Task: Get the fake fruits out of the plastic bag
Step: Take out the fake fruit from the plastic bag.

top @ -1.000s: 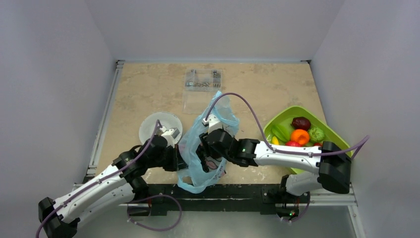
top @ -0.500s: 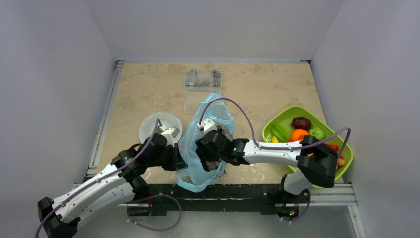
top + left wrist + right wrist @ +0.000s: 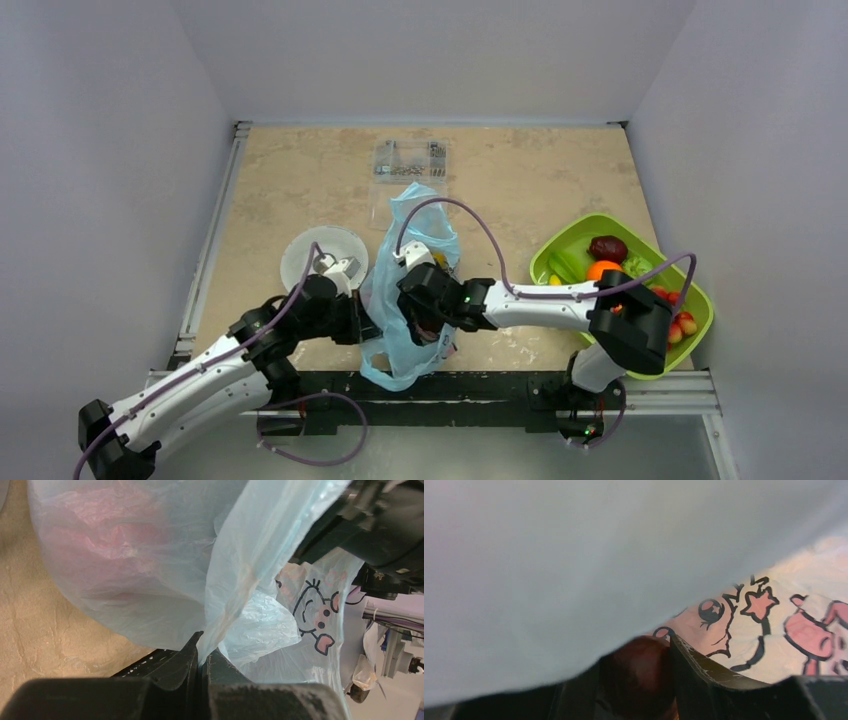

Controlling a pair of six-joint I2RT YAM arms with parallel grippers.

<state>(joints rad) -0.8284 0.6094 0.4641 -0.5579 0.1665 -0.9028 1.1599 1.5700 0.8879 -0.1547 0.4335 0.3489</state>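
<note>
The light-blue plastic bag [image 3: 410,225] with its pink-and-black cartoon print lies at the table's near middle. My left gripper [image 3: 366,318] is shut on a fold of the bag's edge, seen close up in the left wrist view [image 3: 202,649], with the bag [image 3: 150,555] stretched above it. My right gripper [image 3: 428,322] is inside the bag, shut on a dark red round fruit [image 3: 639,675] between its fingers [image 3: 704,677]; bag film [image 3: 574,555] covers most of that view. Other fake fruits lie in the lime-green tray [image 3: 556,243]: a plum [image 3: 608,248], an orange [image 3: 603,269], green pieces [image 3: 570,266] and red apples [image 3: 685,324].
A white round disc [image 3: 312,250] lies left of the bag, beside my left wrist. A clear hard box [image 3: 408,160] with small parts sits behind the bag. My right arm's elbow [image 3: 630,325] hangs over the tray. Grey walls close in three sides.
My right arm has reached deeper into the bag, its elbow swinging over the tray. The bag's top has shifted left. The left gripper has kept its hold.
</note>
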